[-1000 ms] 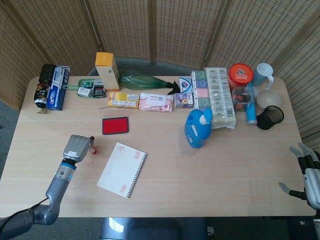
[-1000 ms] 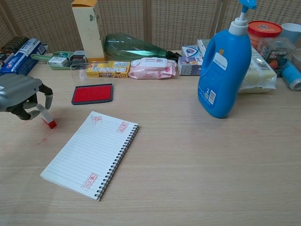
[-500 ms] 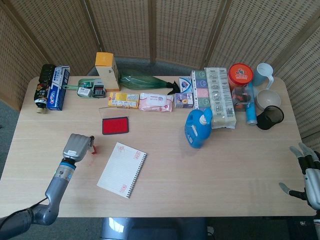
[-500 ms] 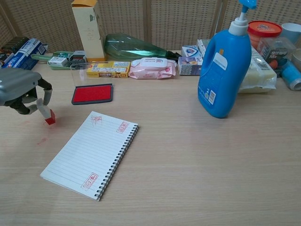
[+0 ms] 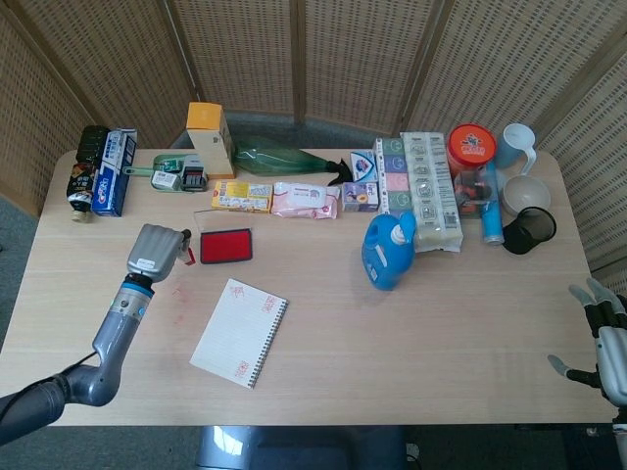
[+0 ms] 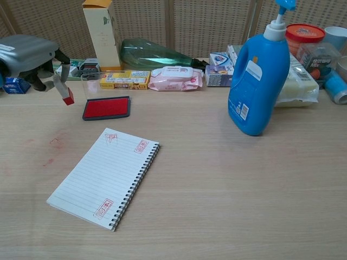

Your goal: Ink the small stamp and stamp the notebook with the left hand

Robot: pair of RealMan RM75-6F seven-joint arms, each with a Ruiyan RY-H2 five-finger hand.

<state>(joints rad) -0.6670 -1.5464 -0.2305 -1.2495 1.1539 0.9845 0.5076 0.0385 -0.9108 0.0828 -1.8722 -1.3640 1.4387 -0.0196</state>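
Observation:
My left hand (image 5: 157,252) (image 6: 30,54) grips the small stamp (image 6: 64,92), whose red tip hangs in the air just left of the red ink pad (image 5: 226,245) (image 6: 107,107). The stamp is mostly hidden by the hand in the head view. The spiral notebook (image 5: 239,332) (image 6: 104,176) lies open in front of the pad and bears several red stamp marks. My right hand (image 5: 602,343) hangs open beyond the table's right front corner, holding nothing.
A blue detergent bottle (image 5: 389,250) (image 6: 258,76) stands right of centre. A row of boxes, a green bottle (image 6: 154,54), a wipes pack (image 6: 175,78) and cups (image 5: 524,206) lines the back edge. Faint red smudges (image 6: 53,143) mark the table left of the notebook.
My left hand has lifted the stamp off the table and carried it back and up toward the ink pad's left side. The right hand has stayed put.

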